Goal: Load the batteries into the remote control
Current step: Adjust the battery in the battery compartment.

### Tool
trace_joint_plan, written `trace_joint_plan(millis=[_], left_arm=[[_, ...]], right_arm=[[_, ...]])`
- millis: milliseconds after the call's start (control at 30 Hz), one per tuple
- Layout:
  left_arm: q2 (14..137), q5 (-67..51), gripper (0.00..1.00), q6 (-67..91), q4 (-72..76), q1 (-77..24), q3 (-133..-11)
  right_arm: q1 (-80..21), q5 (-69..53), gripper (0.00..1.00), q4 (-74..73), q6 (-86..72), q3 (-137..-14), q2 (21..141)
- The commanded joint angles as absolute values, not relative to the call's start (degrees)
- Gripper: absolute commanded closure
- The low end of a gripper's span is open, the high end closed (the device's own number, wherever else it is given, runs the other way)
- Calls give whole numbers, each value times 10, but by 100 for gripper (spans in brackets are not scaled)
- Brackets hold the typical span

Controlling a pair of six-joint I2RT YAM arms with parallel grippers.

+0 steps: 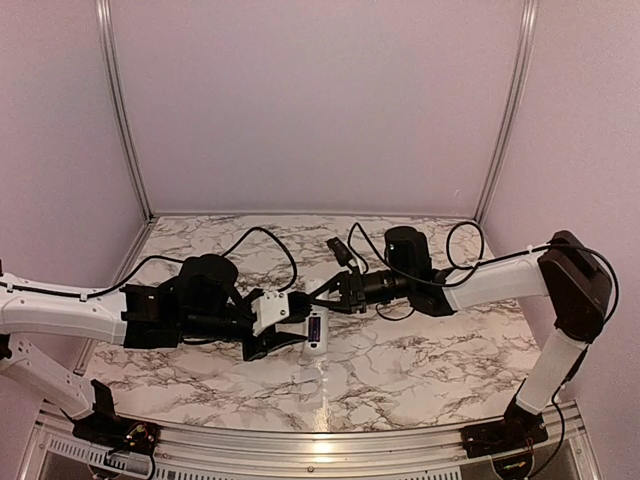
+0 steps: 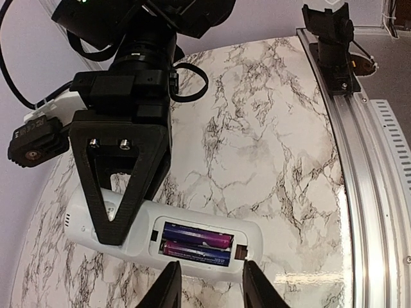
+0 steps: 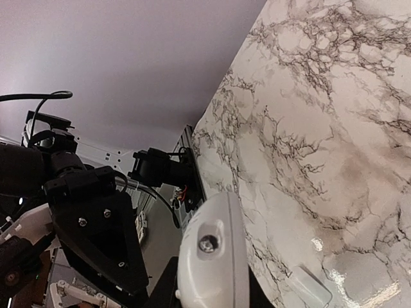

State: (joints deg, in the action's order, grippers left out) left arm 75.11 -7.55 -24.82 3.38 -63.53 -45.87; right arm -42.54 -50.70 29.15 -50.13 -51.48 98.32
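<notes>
The white remote control (image 2: 192, 247) is back side up with its battery compartment open. Two purple-blue batteries (image 2: 196, 244) lie side by side inside it. My right gripper (image 2: 119, 205) is shut on the remote's end away from the compartment, and one black triangular finger lies across it. In the right wrist view the remote (image 3: 212, 256) shows end-on between those fingers. My left gripper (image 2: 209, 292) is open and empty, its tips just short of the remote's near edge by the compartment. In the top view the remote (image 1: 314, 332) lies between the left gripper (image 1: 288, 335) and the right gripper (image 1: 330, 297).
A small white flat piece like a battery cover (image 3: 313, 287) lies on the marble table (image 2: 270, 160) beside the remote. The aluminium rail (image 2: 359, 167) and the right arm's base (image 2: 331, 38) run along the near edge. Purple walls close in the back and sides.
</notes>
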Motion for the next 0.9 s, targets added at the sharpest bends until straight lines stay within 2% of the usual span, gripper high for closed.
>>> trace_joint_plan(millis=[0,867], left_arm=[[768,-48,68,-300,7,-640,-487],[843,-4,76,-325,-31,-648,-538]], right_arm=[[-443,-483,100,235,-447,-551,983],[-464,-468,100,215,-415,-556,977]])
